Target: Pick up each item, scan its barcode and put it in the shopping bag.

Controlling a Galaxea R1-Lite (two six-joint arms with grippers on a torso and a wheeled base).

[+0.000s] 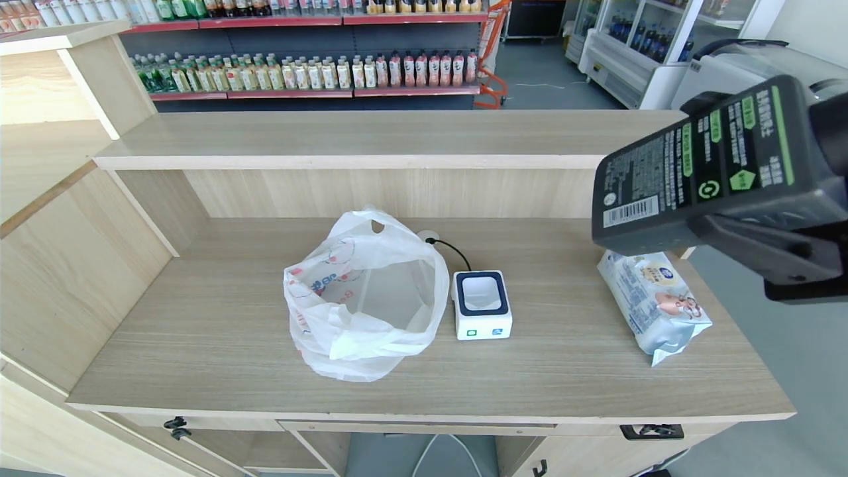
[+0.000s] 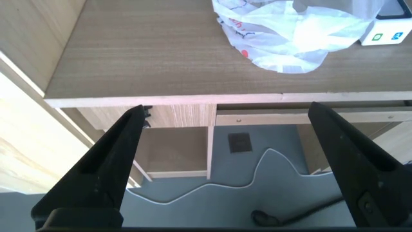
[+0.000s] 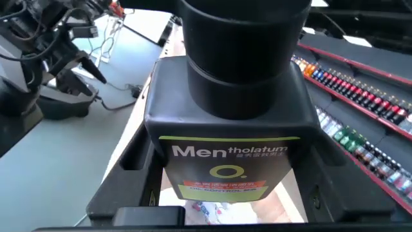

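Black bottle (image 1: 715, 172) gripped by right fingers (image 1: 755, 242), raised near wipes pack (image 1: 652, 298); left fingers (image 2: 109, 167) spread wide by counter (image 2: 161, 64) edge.

Bright, even light, faint soft shadows on the counter (image 1: 199, 331); straight edges bowed by wide-angle lens

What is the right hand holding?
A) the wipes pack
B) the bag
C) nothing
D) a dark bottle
D: the right hand is shut on the dark bottle, held up above the counter, where the wipes pack and the bag lie.
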